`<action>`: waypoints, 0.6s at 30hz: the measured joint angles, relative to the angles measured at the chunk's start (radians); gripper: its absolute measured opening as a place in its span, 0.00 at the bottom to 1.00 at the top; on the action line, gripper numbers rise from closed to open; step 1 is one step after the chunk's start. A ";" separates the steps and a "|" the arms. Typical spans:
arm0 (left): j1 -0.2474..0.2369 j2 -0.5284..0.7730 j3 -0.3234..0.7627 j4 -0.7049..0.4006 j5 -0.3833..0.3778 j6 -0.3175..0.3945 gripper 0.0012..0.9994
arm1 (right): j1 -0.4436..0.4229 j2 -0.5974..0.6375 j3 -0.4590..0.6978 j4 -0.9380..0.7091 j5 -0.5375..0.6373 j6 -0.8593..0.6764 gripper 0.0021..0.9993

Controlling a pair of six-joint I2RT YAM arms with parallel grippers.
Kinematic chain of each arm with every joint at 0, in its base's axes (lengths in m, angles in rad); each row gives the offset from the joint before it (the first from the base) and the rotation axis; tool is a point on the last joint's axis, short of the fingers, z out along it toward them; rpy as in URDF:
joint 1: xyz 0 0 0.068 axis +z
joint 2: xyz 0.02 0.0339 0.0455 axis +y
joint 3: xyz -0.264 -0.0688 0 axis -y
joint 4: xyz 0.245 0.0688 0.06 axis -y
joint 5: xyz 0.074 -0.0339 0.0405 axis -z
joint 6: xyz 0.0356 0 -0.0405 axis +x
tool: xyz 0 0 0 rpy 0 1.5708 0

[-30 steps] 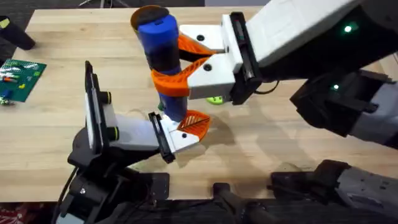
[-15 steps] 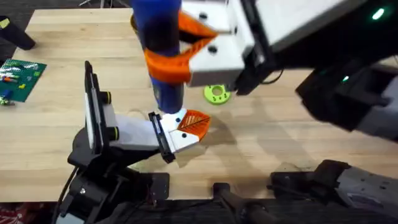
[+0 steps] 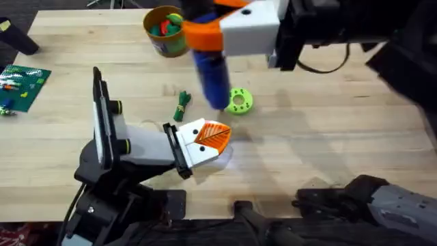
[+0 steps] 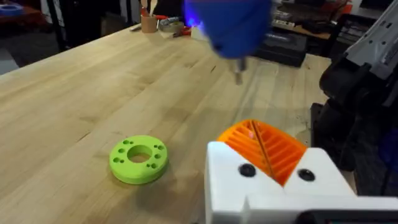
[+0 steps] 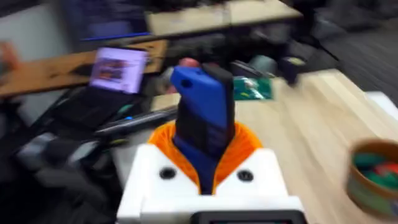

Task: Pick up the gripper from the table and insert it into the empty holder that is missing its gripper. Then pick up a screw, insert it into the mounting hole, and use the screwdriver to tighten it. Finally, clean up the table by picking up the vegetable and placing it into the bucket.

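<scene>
- Lifted clear of the holder (image 3: 198, 140), my right pincer (image 3: 208, 34) clamps the screwdriver (image 3: 212, 78) (rigid, weighty) by its middle.
- Beyond the holder lies the vegetable (image 3: 181, 106): light, soft, pinch mid-bundle.
- Left pincer: cannot tell.

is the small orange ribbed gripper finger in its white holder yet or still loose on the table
In. The small orange ribbed gripper finger sits seated on the white wedge-shaped holder, not lying on the wooden table.

- Tabletop (image 3: 328, 143): light wood planks.
- Floor (image 3: 20, 14): dark, past the tabletop's far-left corner.
- Desks (image 5: 186, 22): wooden, cluttered, behind the tabletop.
- Laptop (image 5: 115, 68): open, screen lit.
</scene>
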 joint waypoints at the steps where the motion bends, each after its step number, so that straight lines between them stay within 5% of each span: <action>1: 0.000 0.000 0.000 0.000 0.000 0.000 0.01 | -0.024 0.002 0.020 -0.103 0.020 -0.042 0.08; 6: 0.000 0.000 0.000 0.000 0.000 0.000 0.01 | -0.111 0.004 0.123 -0.488 0.153 -0.284 0.08; 18: 0.000 0.000 0.000 0.000 0.000 0.000 0.01 | -0.145 0.038 0.153 -0.916 0.551 -0.702 0.08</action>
